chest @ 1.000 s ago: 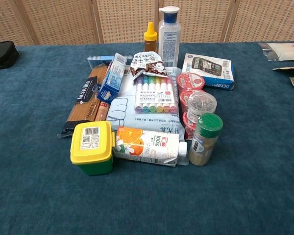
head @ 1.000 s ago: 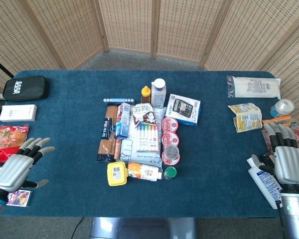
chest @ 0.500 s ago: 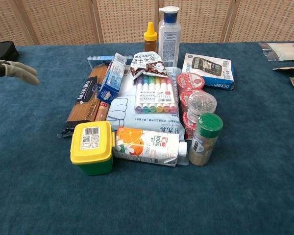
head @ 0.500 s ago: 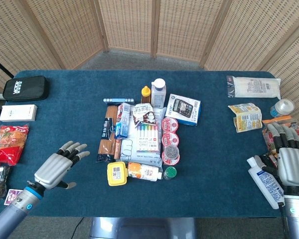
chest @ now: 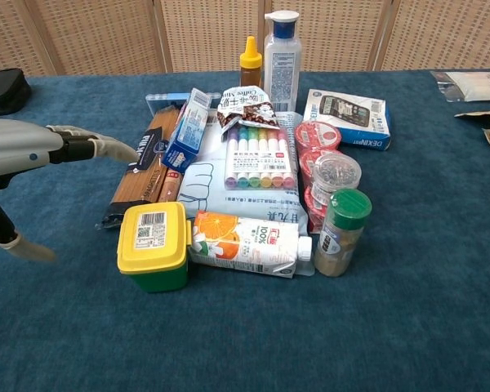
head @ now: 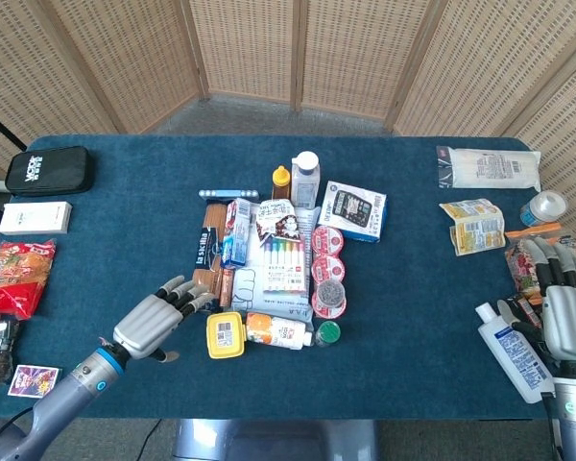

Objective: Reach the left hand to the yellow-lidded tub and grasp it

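The yellow-lidded tub [head: 225, 334] [chest: 153, 245] is green with a barcode label on its lid, and stands at the front left of the pile of groceries. My left hand [head: 156, 322] [chest: 33, 159] hovers just left of it with fingers spread and empty, a small gap between the fingertips and the tub. At the table's right edge my right hand [head: 565, 312] stays beside a white tube, fingers extended and holding nothing; the chest view does not show it.
An orange juice carton [chest: 249, 243] lies against the tub's right side, with a green-capped spice jar [chest: 342, 232] beyond. A spaghetti pack [chest: 139, 166] lies behind the tub under my left fingers. Snack packs [head: 17, 274] and a black case [head: 48, 170] line the left edge.
My left hand has swept right from the table's left edge toward the tub, entering the chest view. The right hand has barely shifted.
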`<state>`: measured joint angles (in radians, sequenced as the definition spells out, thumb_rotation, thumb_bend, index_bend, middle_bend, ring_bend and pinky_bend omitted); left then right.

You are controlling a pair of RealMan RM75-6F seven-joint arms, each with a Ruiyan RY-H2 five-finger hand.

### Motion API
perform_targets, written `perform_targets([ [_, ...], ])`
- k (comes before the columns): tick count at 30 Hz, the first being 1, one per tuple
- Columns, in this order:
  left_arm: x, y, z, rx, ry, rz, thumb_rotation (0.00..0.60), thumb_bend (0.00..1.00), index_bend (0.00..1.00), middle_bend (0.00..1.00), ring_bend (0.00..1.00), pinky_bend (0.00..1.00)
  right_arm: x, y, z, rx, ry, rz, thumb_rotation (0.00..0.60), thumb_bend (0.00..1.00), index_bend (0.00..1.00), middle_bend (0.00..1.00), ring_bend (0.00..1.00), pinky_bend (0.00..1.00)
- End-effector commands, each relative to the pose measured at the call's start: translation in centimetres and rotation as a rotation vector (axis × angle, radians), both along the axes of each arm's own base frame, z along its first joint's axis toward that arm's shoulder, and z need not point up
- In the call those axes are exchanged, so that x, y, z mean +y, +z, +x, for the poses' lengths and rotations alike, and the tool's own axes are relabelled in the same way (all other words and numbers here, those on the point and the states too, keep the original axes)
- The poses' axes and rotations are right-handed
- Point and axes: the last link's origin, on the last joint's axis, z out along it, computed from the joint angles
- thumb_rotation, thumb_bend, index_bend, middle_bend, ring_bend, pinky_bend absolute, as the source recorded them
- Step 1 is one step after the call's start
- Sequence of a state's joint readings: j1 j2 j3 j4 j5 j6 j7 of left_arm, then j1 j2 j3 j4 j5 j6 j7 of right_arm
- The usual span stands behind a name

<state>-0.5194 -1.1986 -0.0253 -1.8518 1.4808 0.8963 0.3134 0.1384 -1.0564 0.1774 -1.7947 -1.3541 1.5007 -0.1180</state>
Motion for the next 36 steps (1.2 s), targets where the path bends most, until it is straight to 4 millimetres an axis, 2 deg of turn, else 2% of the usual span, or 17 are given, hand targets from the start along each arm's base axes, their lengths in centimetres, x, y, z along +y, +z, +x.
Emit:
perform_targets([
  [1,0.2,-0.5,0.2,0.009,-0.015,-0.016,0.6,0.09,0.04,0.0,0.0,0.0,0.1,0.2,-0.1,0.0,-0.003,-0.006,0.57,0.29,0.0,0.0,0.0,0.0],
  [27,0.8,-5.6,2.4,0.001,-0.078,-0.095,0.6,0.09,0.03,0.0,0.0,0.0,0.8,1.1,-1.1,-0.006,-0.033,-0.033,0.571,0.29,0.0,0.0,0.0,0.0],
  [31,0.7,-6.4,2.9,-0.013,-0.078,-0.115,0.6,0.09,0.05,0.0,0.0,0.0,0.9,1.0,-1.3,-0.01,-0.038,-0.032,0.57,0.29,0.0,0.0,0.0,0.0],
  [36,0.7,-7.1,3.3,-0.025,-0.082,-0.129,0.6,0.09,0.13,0.0,0.0,0.0,1.0,1.0,-1.4,-0.011,-0.041,-0.034,0.573,0.29,0.0,0.0,0.0,0.0],
])
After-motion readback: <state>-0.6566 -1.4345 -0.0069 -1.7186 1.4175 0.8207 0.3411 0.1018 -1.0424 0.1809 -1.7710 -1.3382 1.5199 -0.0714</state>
